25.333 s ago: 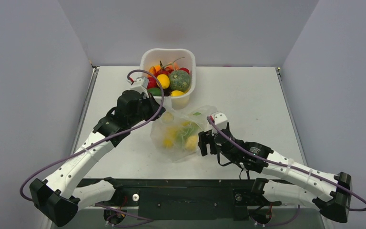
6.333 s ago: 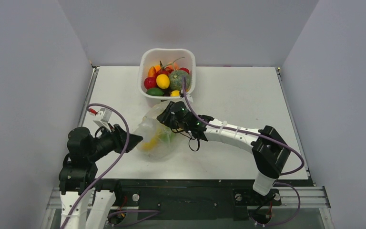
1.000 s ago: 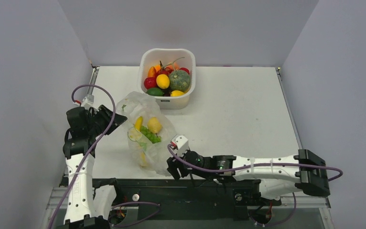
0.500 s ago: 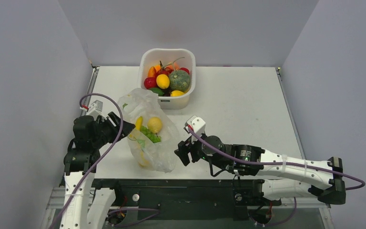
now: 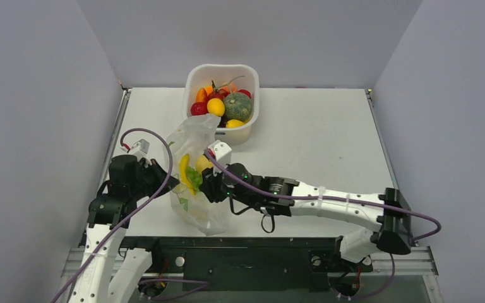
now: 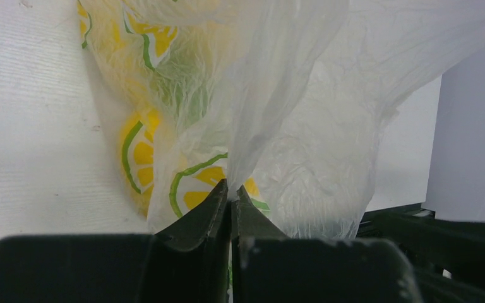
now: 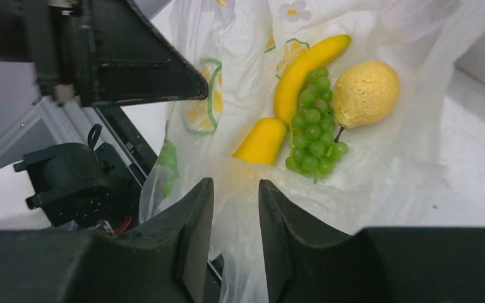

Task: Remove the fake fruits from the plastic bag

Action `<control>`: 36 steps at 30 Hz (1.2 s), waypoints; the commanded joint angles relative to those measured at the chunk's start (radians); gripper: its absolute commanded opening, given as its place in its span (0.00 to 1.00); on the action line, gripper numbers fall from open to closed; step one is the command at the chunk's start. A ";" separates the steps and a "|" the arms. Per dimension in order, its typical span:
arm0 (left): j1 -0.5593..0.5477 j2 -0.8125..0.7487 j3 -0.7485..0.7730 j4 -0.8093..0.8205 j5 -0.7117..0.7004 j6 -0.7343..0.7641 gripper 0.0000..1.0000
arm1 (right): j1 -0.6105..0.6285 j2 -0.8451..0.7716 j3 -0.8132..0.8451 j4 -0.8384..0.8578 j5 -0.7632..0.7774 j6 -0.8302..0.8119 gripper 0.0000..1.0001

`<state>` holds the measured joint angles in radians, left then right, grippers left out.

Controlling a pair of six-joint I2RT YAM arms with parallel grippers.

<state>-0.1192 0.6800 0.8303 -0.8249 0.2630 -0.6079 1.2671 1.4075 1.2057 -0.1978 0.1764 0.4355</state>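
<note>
The clear plastic bag (image 5: 197, 201) with lemon-slice print lies at the table's front left, its top lifted toward the tub. My left gripper (image 6: 232, 193) is shut on a pinched fold of the bag (image 6: 303, 120); in the top view it (image 5: 172, 183) is at the bag's left edge. Inside the bag lie a banana (image 7: 303, 72), a green grape bunch (image 7: 312, 126), a rough yellow pear-like fruit (image 7: 366, 93) and a small yellow fruit (image 7: 262, 142). My right gripper (image 7: 235, 189) is open over the bag's mouth, just short of the fruits; in the top view it (image 5: 206, 183) is at the bag's right side.
A white square tub (image 5: 222, 71) at the back centre holds red, orange and yellow fruits and a grey-green squash (image 5: 237, 106). The black front rail (image 5: 246, 247) runs along the near edge. The left arm's body (image 7: 126, 57) is close to the bag.
My right gripper has swung left to the bag's mouth. My left gripper has moved left and toward the front, still holding the bag, whose top now stands closer to the tub.
</note>
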 commanded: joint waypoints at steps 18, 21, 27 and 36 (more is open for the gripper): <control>-0.006 -0.147 -0.019 -0.258 -0.036 0.126 0.00 | -0.060 0.524 0.248 0.004 0.046 -0.052 0.52; -0.005 -0.185 -0.008 -0.236 -0.028 0.115 0.00 | -0.061 0.539 0.245 0.006 -0.009 -0.042 0.53; -0.005 -0.207 -0.009 -0.204 -0.018 0.080 0.00 | -0.060 0.536 0.226 0.019 -0.145 -0.045 0.65; -0.004 -0.242 0.012 0.022 0.146 -0.065 0.00 | -0.063 0.553 0.244 -0.001 -0.245 -0.067 0.64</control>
<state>-0.1230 0.4465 0.7967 -0.9699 0.3256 -0.5976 1.2045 1.9427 1.4090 -0.1959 -0.0124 0.3931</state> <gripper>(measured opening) 0.004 0.638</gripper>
